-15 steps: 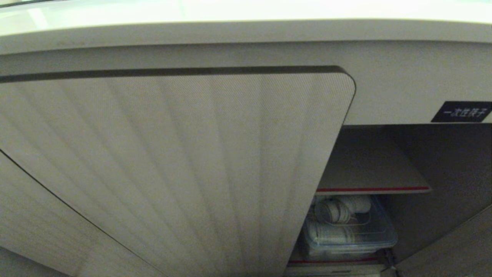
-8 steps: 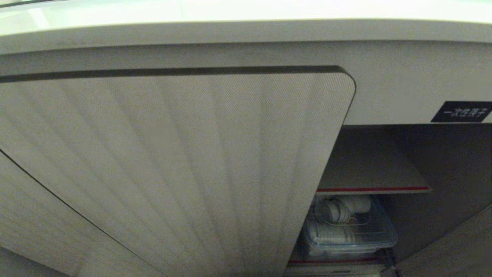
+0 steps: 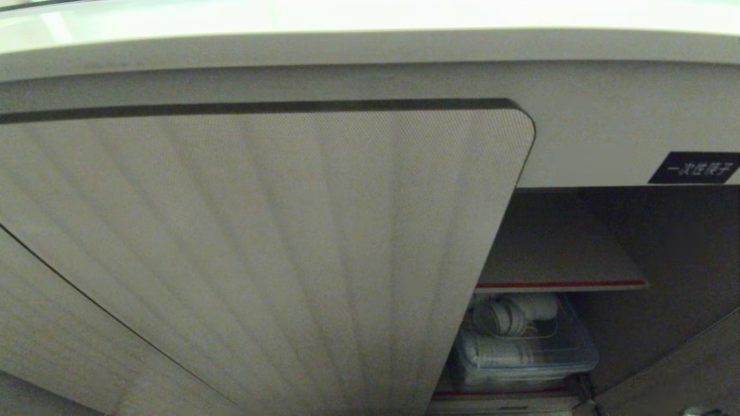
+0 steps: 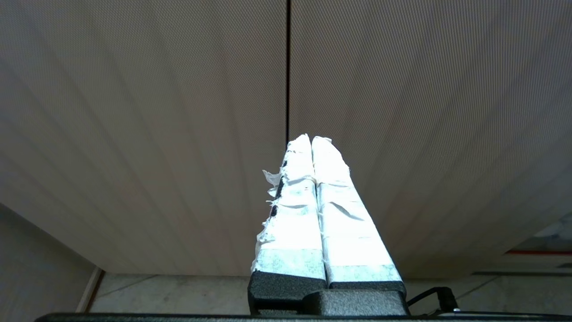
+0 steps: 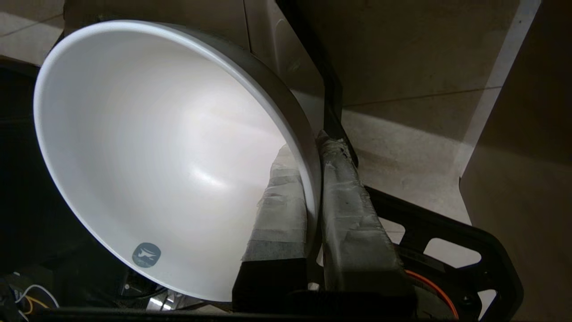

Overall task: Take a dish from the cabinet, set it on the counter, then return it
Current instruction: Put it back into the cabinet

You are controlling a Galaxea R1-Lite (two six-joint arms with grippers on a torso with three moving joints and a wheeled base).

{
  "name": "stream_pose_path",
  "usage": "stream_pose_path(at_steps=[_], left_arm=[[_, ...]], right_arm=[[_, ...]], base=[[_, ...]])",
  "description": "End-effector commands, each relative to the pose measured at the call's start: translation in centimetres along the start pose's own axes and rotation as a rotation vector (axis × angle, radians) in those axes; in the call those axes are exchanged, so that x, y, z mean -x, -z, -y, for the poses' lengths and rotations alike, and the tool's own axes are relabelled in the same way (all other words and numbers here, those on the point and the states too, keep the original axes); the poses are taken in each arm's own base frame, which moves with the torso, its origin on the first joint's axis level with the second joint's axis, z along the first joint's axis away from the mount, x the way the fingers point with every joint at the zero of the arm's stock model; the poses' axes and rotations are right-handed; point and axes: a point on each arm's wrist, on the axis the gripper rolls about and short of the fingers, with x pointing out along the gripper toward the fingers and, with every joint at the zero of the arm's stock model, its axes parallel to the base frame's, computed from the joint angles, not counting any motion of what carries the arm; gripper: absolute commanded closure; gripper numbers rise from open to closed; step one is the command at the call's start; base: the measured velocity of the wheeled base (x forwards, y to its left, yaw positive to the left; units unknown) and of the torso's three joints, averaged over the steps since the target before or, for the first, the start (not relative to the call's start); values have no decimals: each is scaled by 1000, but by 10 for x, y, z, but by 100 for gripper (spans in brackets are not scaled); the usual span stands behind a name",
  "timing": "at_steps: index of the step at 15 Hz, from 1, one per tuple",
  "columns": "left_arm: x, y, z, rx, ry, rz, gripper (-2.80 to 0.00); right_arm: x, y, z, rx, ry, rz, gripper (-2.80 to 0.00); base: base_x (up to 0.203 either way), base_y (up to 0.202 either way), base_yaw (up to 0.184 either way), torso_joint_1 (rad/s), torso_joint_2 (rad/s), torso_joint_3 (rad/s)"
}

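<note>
- The right gripper (image 5: 313, 147) is closed on the rim of the dish (image 5: 152, 147): one tape-wrapped finger lies inside the bowl, the other against its outer wall, with the thin rim pinched between them.
- The dish is a smooth, glossy white round bowl, tipped on its side so its hollow faces the wrist camera; a small grey round mark sits on its inner wall near the rim.
- Beyond the bowl lie pale floor tiles and a beige panel edge, with open floor to one side.
- The left gripper (image 4: 311, 139) has its two white-taped fingers pressed together, holding nothing, just before the ribbed doors and their dark seam.
- In the head view, the cabinet (image 3: 260, 248) shows a matte, vertically ribbed beige door with a rounded corner, standing open.
- To its right, the opening reveals a red-edged shelf (image 3: 561, 284), with a clear plastic bin (image 3: 578, 352) of white crockery beneath.
- A black label (image 3: 694, 167) sits above the opening.
- The counter (image 3: 370, 34) runs along the top as a pale glossy edge.
</note>
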Motion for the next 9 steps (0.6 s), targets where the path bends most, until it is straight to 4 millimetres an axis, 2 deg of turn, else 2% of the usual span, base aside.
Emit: stream_pose_path(at_steps=[1, 9], left_arm=[[0, 0, 0, 1, -1, 1, 0], [0, 0, 0, 1, 0, 0, 0]], right_arm=[[-2, -7, -1, -6, 3, -6, 0], [-3, -42, -3, -51, 29, 10, 0]], base=[[0, 0, 0, 0, 0, 0], [0, 0, 0, 0, 0, 0]])
